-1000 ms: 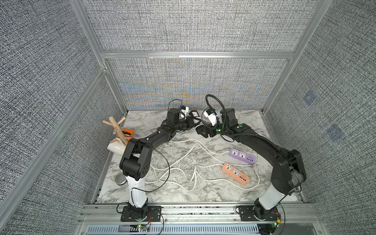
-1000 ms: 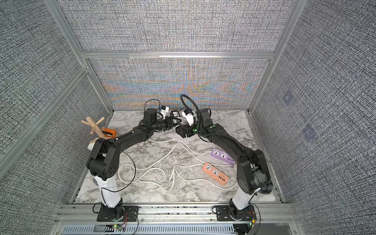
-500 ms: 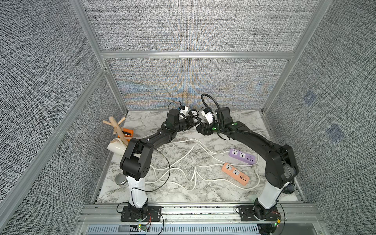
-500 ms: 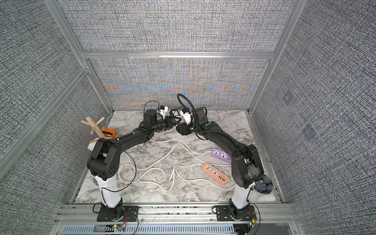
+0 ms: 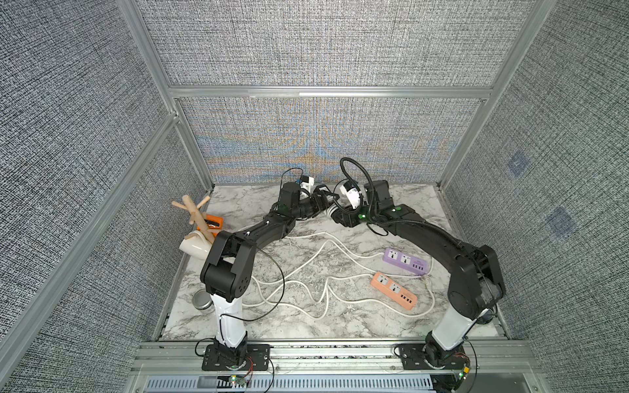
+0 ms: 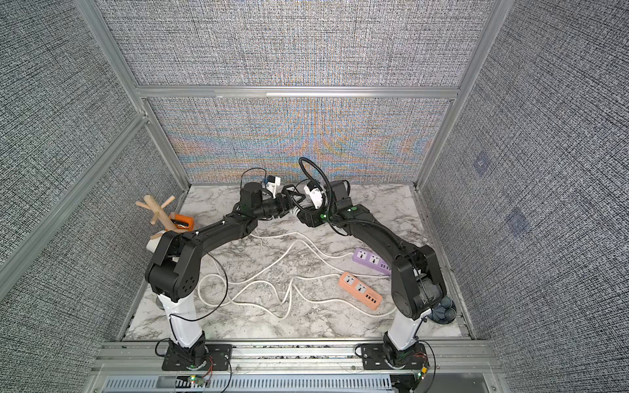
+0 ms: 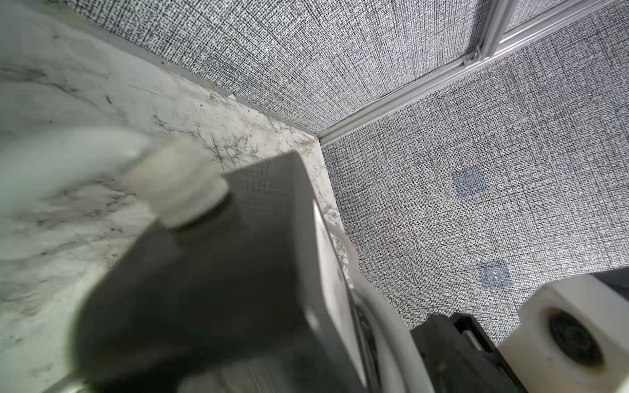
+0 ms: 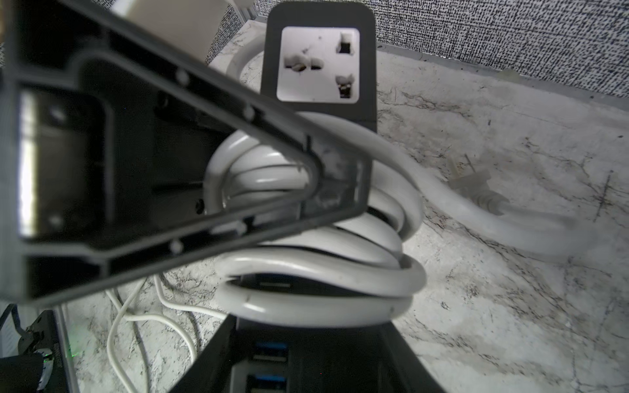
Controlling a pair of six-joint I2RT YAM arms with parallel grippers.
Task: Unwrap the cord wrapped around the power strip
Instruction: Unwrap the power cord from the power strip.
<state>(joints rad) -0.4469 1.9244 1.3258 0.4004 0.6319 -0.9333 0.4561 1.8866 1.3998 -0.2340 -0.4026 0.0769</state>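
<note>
Two black arms meet at the far middle of the marble desk over a black power strip, its white cord wound around its middle in several coils. The right gripper holds the strip by the end with the blue USB ports, jaws closed on its two sides, with the socket end pointing away from it. The left gripper comes in from the opposite side, just across from the right one. In the right wrist view one of its fingers crosses in front of the upper coils; whether it touches them cannot be told. Nor can the width of its jaws, as the second finger is hidden and the left wrist view is blurred. One turn of cord runs free past that fingertip to the plug, which hangs in the air beside the strip. Well back from both grippers, toward the arm bases, a purple power strip and an orange power strip lie among loose cords. A wooden rack and a white mug sit out beyond the left arm's elbow.
</note>
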